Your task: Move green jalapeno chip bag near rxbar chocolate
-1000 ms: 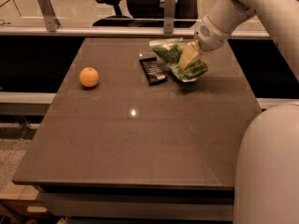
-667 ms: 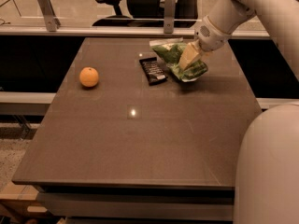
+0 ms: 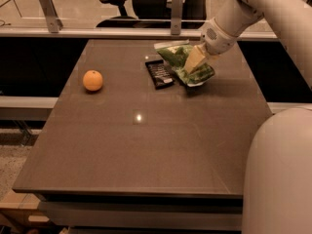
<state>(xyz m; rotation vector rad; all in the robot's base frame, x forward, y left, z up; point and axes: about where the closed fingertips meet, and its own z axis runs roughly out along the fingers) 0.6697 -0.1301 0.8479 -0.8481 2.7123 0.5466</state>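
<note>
— Where do we find the gripper [image 3: 196,62]?

— In the upper right of the frame, at the end of the pale arm [image 3: 242,9] that slants down from the top right corner. It sits on the green jalapeno chip bag [image 3: 174,56], and we see one tan finger [image 3: 194,58] lying across the crinkled foil.

— Is it holding the bag?

— We read it as letting go of the bag. The foil bunches around the finger, and the bag's lower right end casts a dark shadow on the table [image 3: 146,145] beneath it. The second finger is hidden behind the bag.

— And the rxbar chocolate [image 3: 159,74]?

— It lies flat on the table just left of the bag, a small black wrapper with faint white print. The bag's left edge is right beside it; we cannot tell whether the two touch.

— Anything else on the table?

— An orange [image 3: 92,80] sits toward the left, well apart from the bar and the bag. The robot's rounded white body [image 3: 278,174] fills the lower right corner, and a black office chair [image 3: 117,1] stands beyond the table at the top.
</note>
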